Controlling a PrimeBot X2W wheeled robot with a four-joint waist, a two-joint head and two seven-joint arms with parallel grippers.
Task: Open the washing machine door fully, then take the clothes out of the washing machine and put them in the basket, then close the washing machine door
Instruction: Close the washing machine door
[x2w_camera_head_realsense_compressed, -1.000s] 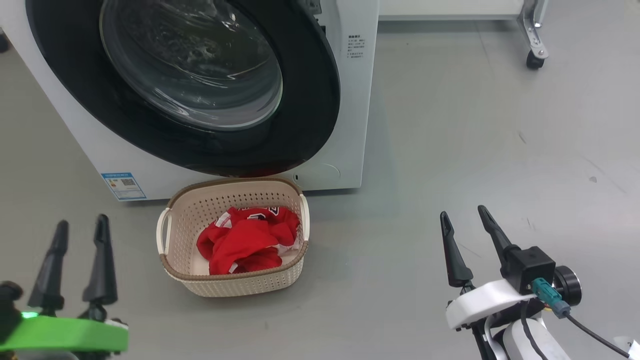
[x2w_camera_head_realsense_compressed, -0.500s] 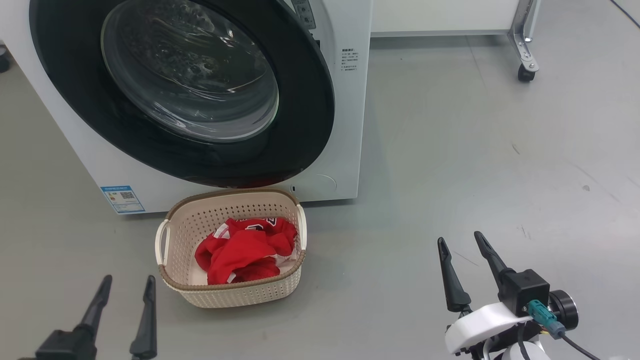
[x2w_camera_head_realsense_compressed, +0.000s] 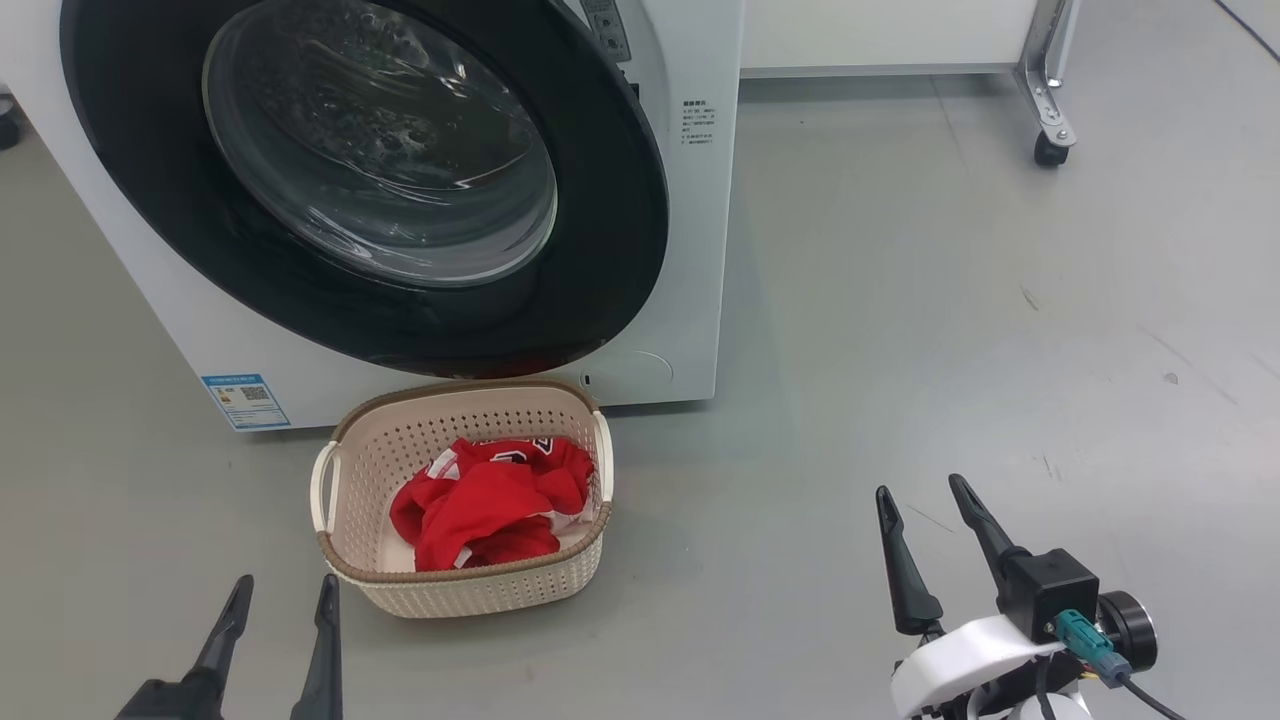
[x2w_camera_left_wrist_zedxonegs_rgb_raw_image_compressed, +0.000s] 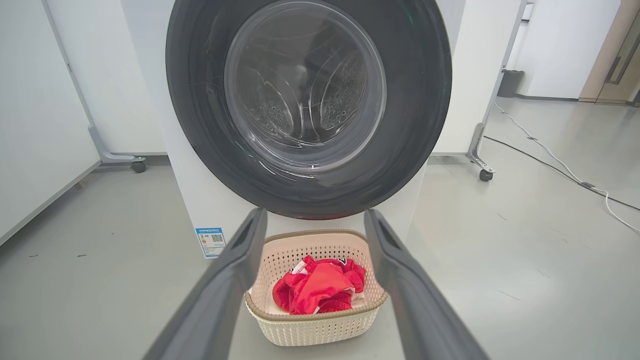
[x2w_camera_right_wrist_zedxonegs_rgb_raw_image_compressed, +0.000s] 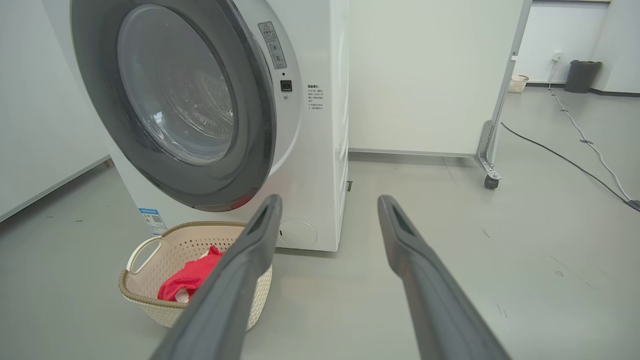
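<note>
Head view puts the clothes (x2w_camera_head_realsense_compressed: 480, 505) in a red heap inside the basket (x2w_camera_head_realsense_compressed: 470, 595), with none of it over the rim, so what remains hangs on the door (x2w_camera_head_realsense_compressed: 620, 200). The washing machine (x2w_camera_head_realsense_compressed: 690, 250) stands directly behind the basket, and the door's lower edge overhangs the basket's back rim. The door stands ajar, so it has not latched. In the right wrist view the door (x2w_camera_right_wrist_zedxonegs_rgb_raw_image_compressed: 252, 150) seems to sit a little proud of the white front. Call it finished too soon and it may drift open.

Your left claw (x2w_camera_head_realsense_compressed: 287, 582) is just beside the basket's front-left corner, fingers apart and holding nothing. Your right claw (x2w_camera_head_realsense_compressed: 918, 488) is well to the right of the basket, also spread and empty. If you go in for a last push, the left claw's path runs past the basket. It is light plastic, and I judge a brush would shove it or hook the loop handle (x2w_camera_head_realsense_compressed: 320, 482) on its left side. In the left wrist view the left claw (x2w_camera_left_wrist_zedxonegs_rgb_raw_image_compressed: 316, 214) frames the basket (x2w_camera_left_wrist_zedxonegs_rgb_raw_image_compressed: 320, 332), so a straight advance meets it before the door.

Through the door the drum (x2w_camera_left_wrist_zedxonegs_rgb_raw_image_compressed: 325, 95) looks empty, though glare may hide a scrap. The red glint on the door's bottom edge, just above the basket, is likely a reflection. Check it, since pinched cloth would stop the latch.
</note>
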